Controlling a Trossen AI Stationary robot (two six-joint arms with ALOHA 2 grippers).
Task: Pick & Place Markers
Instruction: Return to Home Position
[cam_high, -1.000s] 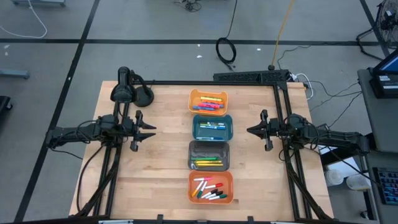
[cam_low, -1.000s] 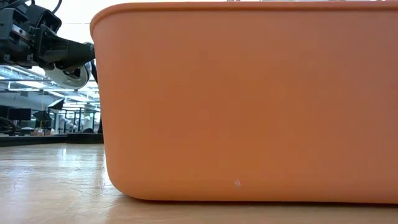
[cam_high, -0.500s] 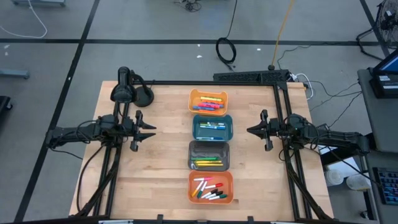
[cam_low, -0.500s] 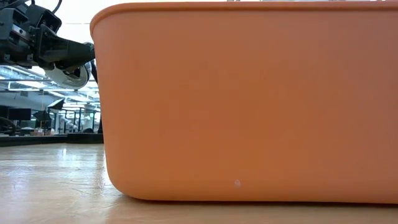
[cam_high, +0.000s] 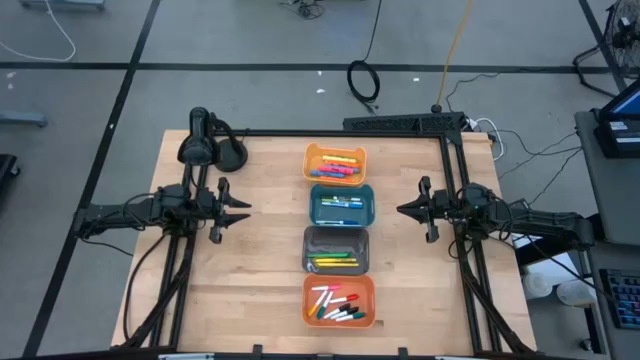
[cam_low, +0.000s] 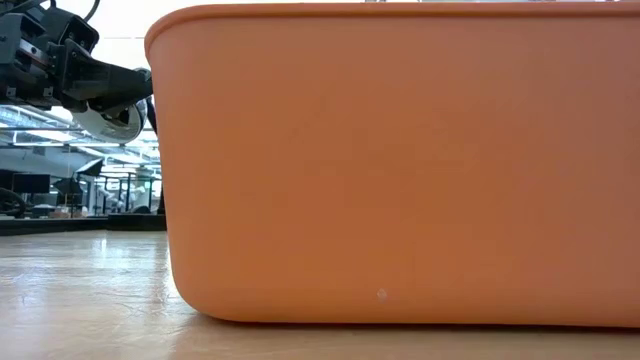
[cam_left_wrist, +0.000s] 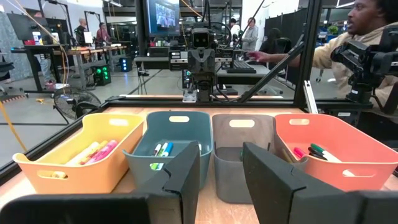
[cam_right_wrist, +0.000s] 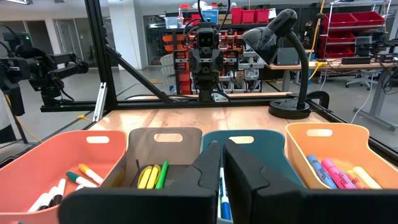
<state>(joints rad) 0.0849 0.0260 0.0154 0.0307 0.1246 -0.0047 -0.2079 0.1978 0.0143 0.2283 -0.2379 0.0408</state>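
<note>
Markers all sit in bins; nothing moved over the last second. Left gripper parked, fingers apart; right gripper parked, fingers together. Sorting looks finished.

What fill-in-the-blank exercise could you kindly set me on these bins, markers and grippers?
1. The teal plastic bin sits between the light orange plastic bin and the ____ plastic bin.
2. The black thin markers lie in the ____ plastic bin at the row's end.
3. The left gripper has its fingers ____.
4. The right gripper, fingers together, holds ____.
Missing words: grey; orange; open; nothing.
</note>
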